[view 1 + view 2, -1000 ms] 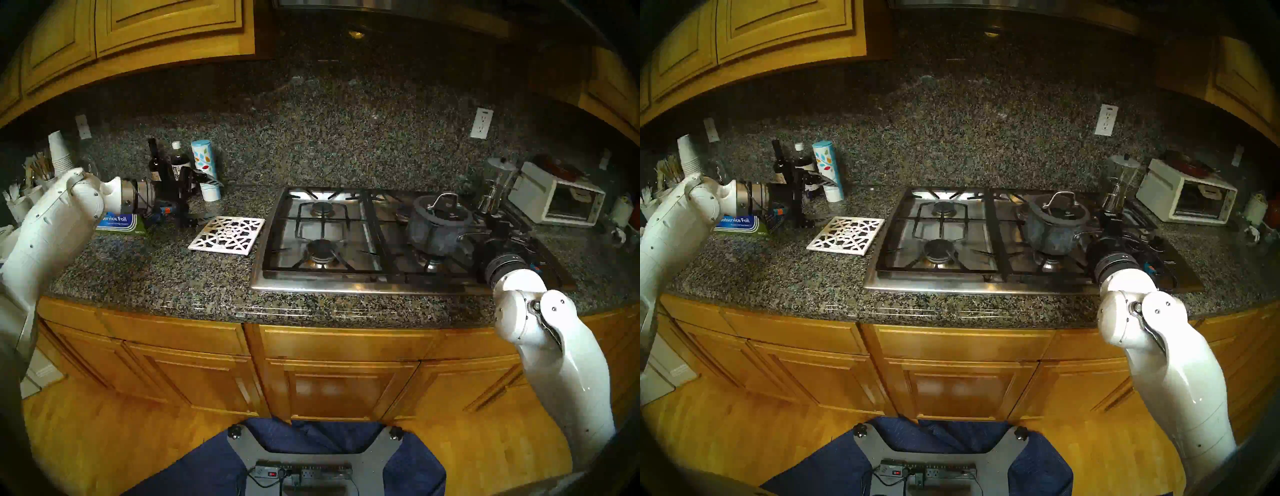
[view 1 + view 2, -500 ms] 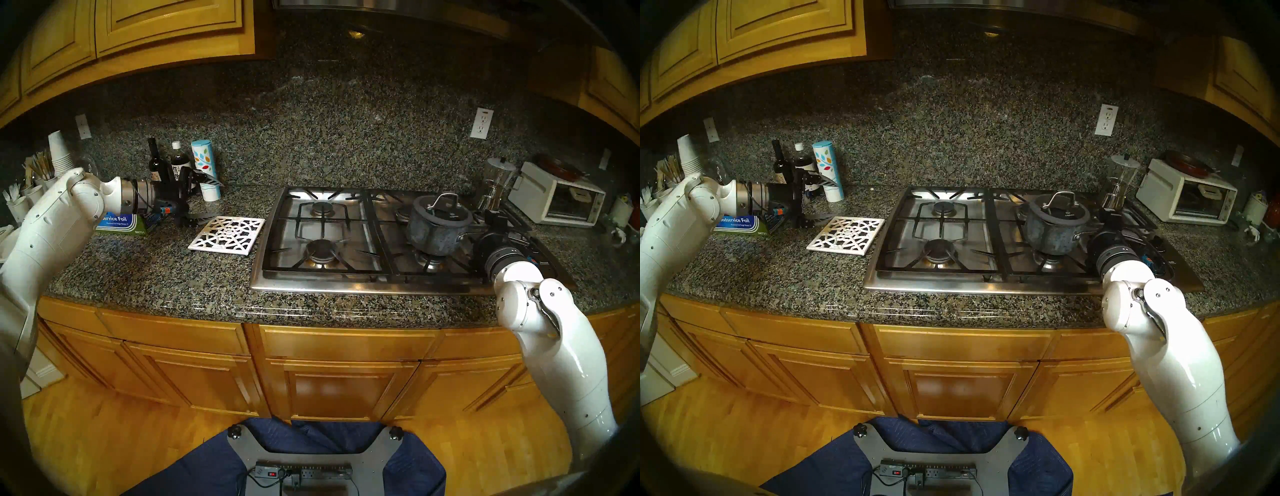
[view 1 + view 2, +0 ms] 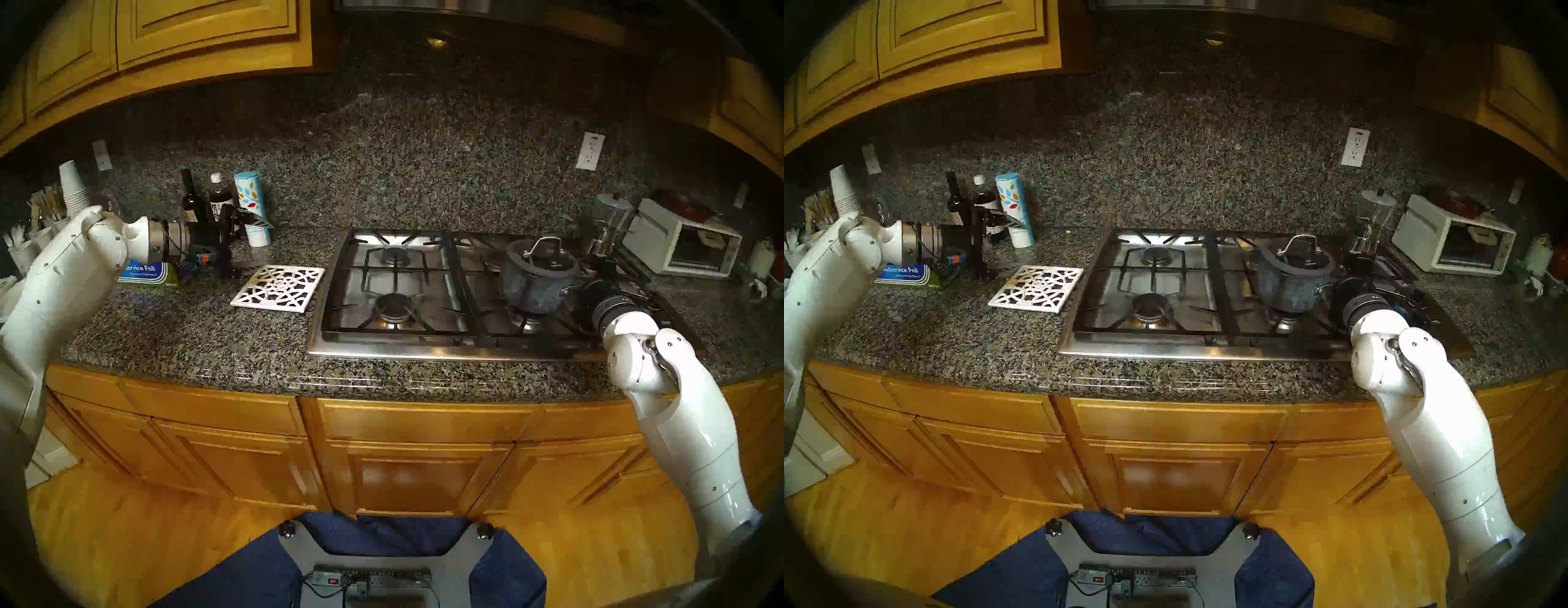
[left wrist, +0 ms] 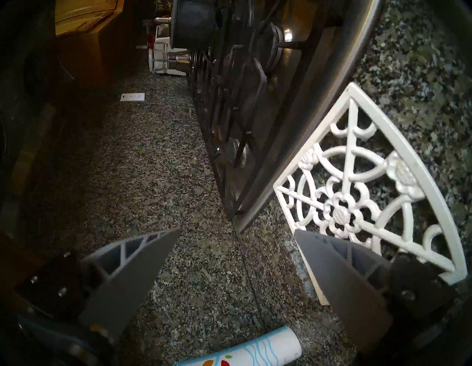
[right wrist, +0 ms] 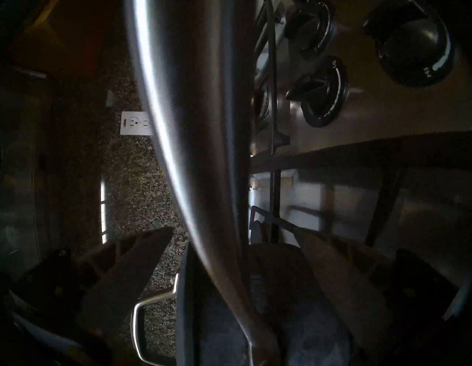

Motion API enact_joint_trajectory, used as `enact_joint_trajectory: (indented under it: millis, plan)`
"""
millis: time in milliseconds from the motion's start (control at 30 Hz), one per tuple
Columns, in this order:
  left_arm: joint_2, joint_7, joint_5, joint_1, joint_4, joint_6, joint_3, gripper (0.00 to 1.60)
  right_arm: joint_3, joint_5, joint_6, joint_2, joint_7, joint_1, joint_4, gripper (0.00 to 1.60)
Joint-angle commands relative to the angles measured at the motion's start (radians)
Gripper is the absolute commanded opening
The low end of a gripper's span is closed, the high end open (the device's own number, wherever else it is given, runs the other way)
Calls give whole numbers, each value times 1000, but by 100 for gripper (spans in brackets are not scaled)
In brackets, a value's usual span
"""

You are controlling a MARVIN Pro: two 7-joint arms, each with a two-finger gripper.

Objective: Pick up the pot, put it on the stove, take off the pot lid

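Straddling the pot (image 3: 535, 283) handle untouched, right tool (image 5: 233, 232) spread wide, wrist view only.

Right wrist view, turned on its side. The pot's handle (image 5: 194, 127), a broad silver bar, runs from the top edge down between the two fingers (image 5: 132, 276) of the right claw (image 5: 233, 235), which stand apart on either side of it. Beneath the handle lie the pot (image 5: 293, 332) and its lid (image 5: 185, 306) with a loop handle. Right of the handle: the stove (image 5: 383, 143) with black knobs (image 5: 321, 94). Left of it: an outlet (image 5: 135, 123).
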Motion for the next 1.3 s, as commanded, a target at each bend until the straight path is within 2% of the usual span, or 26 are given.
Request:
enact_joint_trajectory:
  millis: [0, 33, 67, 100, 200, 600, 867, 1267]
  plan:
    - [0, 11, -8, -36, -6, 3, -24, 160, -2, -7, 26, -3, 47, 84, 2, 160]
    - [0, 11, -8, -36, -6, 3, -24, 160, -4, -7, 28, -4, 51, 85, 6, 160]
    - [0, 11, -8, -36, -6, 3, -24, 160, -5, -8, 29, -5, 54, 86, 7, 131]
    - [0, 11, -8, -36, -6, 3, -24, 160, -5, -9, 30, -6, 57, 86, 9, 112]
    - [-1, 11, -8, -36, -5, 3, -24, 160, -4, -12, 30, -7, 64, 78, 6, 3]
    - [-1, 11, -8, -36, -6, 3, -24, 160, -5, -23, 20, -20, 84, 53, -1, 0]
    - [0, 11, -8, -36, -6, 3, -24, 160, 7, -13, 9, -39, 100, 68, -4, 0]
    - [1, 10, -7, -35, -7, 3, -23, 160, 10, -16, 9, -31, 80, 98, -47, 0]
